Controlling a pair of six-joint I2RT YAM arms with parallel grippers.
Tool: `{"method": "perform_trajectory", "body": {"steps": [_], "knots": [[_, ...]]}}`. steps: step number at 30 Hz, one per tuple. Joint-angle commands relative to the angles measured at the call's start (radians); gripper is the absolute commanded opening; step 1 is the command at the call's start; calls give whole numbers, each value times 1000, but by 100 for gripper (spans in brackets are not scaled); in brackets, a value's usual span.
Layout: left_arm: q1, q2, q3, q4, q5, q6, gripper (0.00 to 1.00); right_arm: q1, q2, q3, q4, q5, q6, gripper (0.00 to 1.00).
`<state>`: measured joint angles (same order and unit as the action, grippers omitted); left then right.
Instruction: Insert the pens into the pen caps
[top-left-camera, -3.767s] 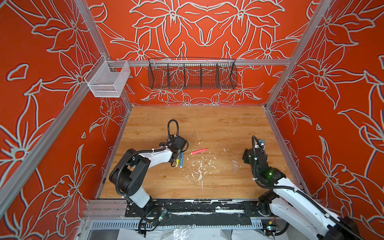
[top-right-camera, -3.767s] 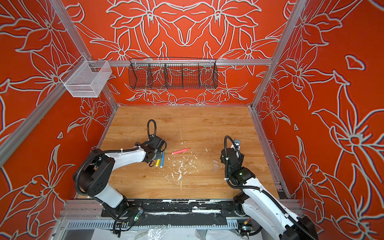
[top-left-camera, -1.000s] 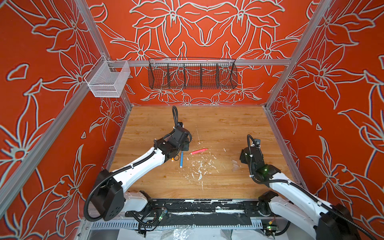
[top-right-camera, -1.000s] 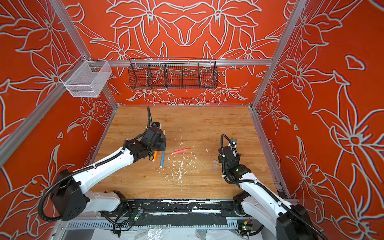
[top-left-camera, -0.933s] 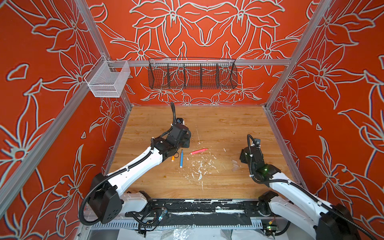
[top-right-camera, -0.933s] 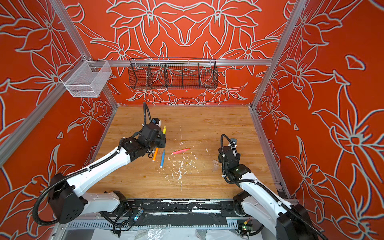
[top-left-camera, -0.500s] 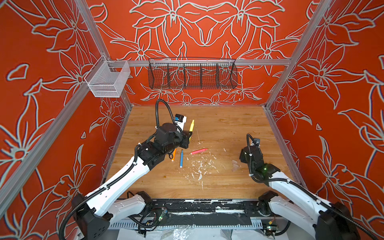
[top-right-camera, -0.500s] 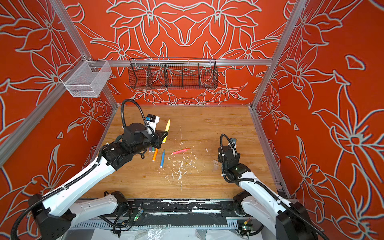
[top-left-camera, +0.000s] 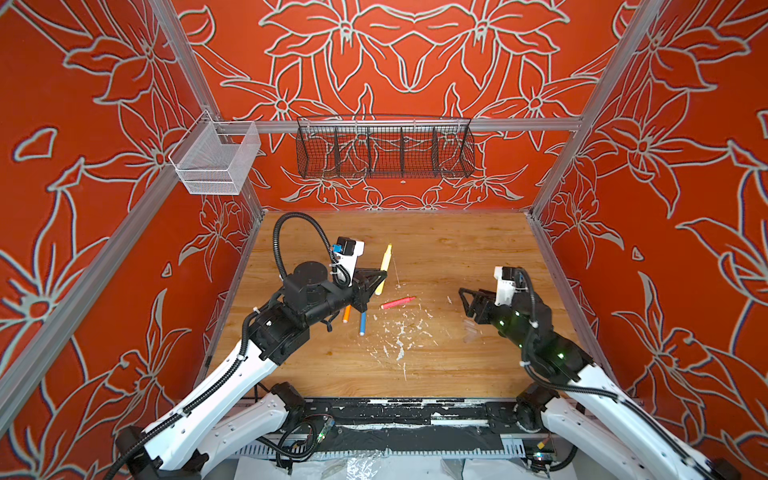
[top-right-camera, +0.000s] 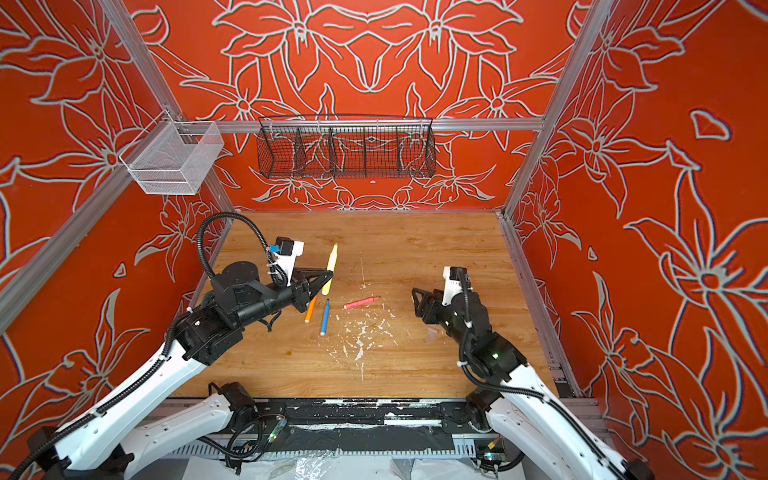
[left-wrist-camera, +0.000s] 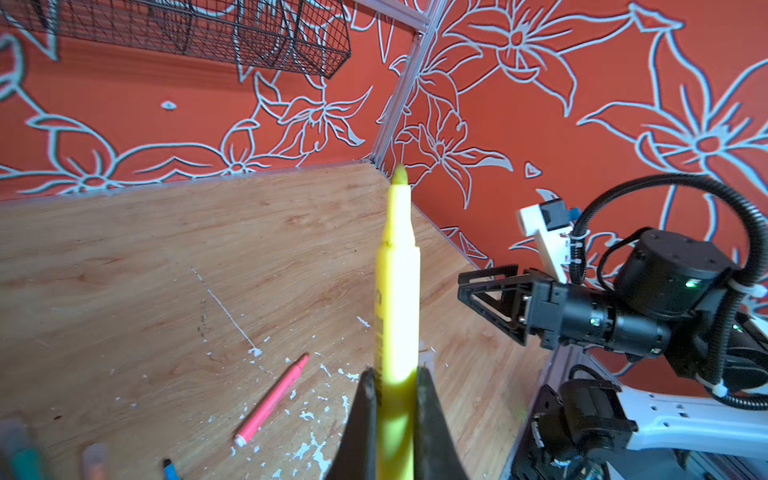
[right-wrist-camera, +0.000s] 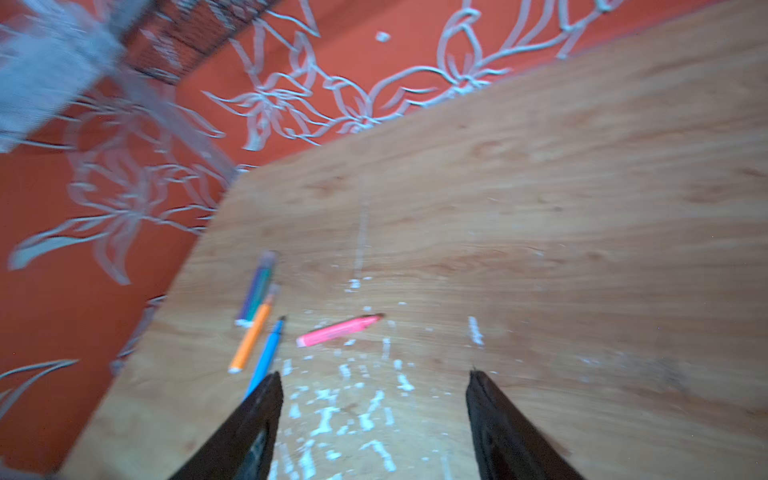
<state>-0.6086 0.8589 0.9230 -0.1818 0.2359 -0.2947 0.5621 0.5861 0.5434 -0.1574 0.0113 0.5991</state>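
1. Your left gripper (left-wrist-camera: 395, 380) is clenched on the yellow pen (left-wrist-camera: 397, 282), held clear above the desk (top-left-camera: 457, 249).
2. Your right gripper (right-wrist-camera: 374, 374) stands wide apart, holding nothing.
3. The pink-red pen (top-left-camera: 398, 302) lies on the desk between both grippers.

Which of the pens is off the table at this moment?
The yellow pen, held in the left gripper's jaws above the wood. The orange pen, blue pen and pink-red pen all lie flat on the table.
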Motion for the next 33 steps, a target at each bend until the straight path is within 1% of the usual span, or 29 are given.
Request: {"method": "perform_trajectory", "body": {"steps": [1,4,7,9,11,15,20,23,24,25,26,28,30,32,33], "knots": [[-2,-31,-34,73,74,-48,0,46,-81,32,96,-196,97,76],[-3,-35,-54,114,118,-98,0,94,-43,81,150,-282,138,77],[-9,-15,-50,111,194,-148,0,178,38,128,191,-314,147,75],[-16,-12,-54,103,223,-155,0,245,80,135,249,-297,148,75],[-23,-22,-57,92,213,-152,0,306,121,144,302,-260,140,77],[-26,-35,-54,56,202,-119,0,374,204,207,315,-226,98,77],[-29,9,-12,57,212,-76,0,387,237,254,288,-165,51,78],[-31,96,51,91,263,-29,0,387,212,260,252,-72,3,79],[-31,119,80,84,279,0,0,387,200,259,238,-39,-18,79],[-31,168,102,67,283,26,0,387,186,257,220,0,-32,80],[-31,187,117,48,276,47,0,387,176,256,212,25,-46,80],[-31,208,151,-18,272,103,0,387,160,239,236,35,-80,80],[-34,191,160,-58,282,157,0,387,154,231,253,29,-100,79],[-41,138,121,-24,286,181,0,388,145,209,281,31,-90,77],[-45,85,86,13,303,198,0,387,143,183,321,25,-75,75]]}}
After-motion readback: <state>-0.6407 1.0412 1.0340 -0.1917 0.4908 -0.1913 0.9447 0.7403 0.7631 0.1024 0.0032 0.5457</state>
